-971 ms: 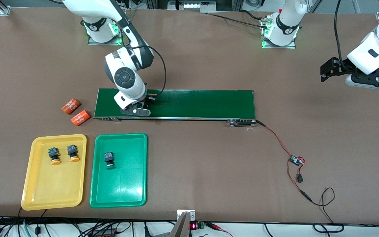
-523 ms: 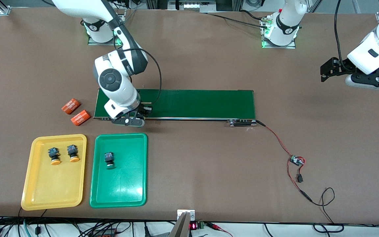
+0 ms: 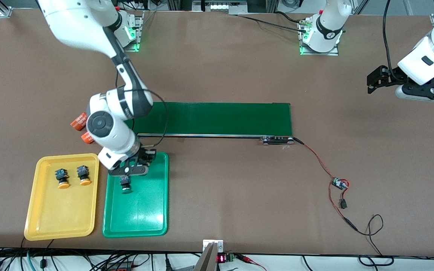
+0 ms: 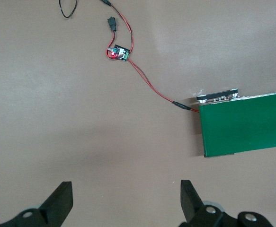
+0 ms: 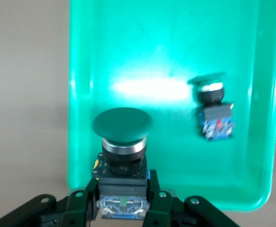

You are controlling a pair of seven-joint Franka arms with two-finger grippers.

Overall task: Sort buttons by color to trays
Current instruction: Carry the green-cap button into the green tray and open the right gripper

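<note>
My right gripper (image 3: 133, 167) is over the green tray (image 3: 141, 214), above the tray edge nearest the conveyor belt. In the right wrist view it (image 5: 123, 191) is shut on the black-and-blue body of a green-capped button (image 5: 122, 124), held above the tray (image 5: 128, 47). A second green-capped button (image 3: 126, 183) lies in the green tray and also shows in the right wrist view (image 5: 213, 111). Two yellow-capped buttons (image 3: 63, 178) (image 3: 84, 176) lie in the yellow tray (image 3: 62, 218). My left gripper (image 3: 375, 81) waits open and empty in the air at the left arm's end of the table, its fingers apart (image 4: 127, 187).
The long dark-green conveyor belt (image 3: 217, 118) lies mid-table, its end in the left wrist view (image 4: 246, 125). Two orange cylinders (image 3: 78, 121) lie beside the belt, partly hidden by my right arm. A small circuit board (image 3: 339, 183) with red wires trails from the belt.
My right gripper has moved from over the belt toward the front camera to over the green tray, carrying the green-capped button. The left arm has not moved.
</note>
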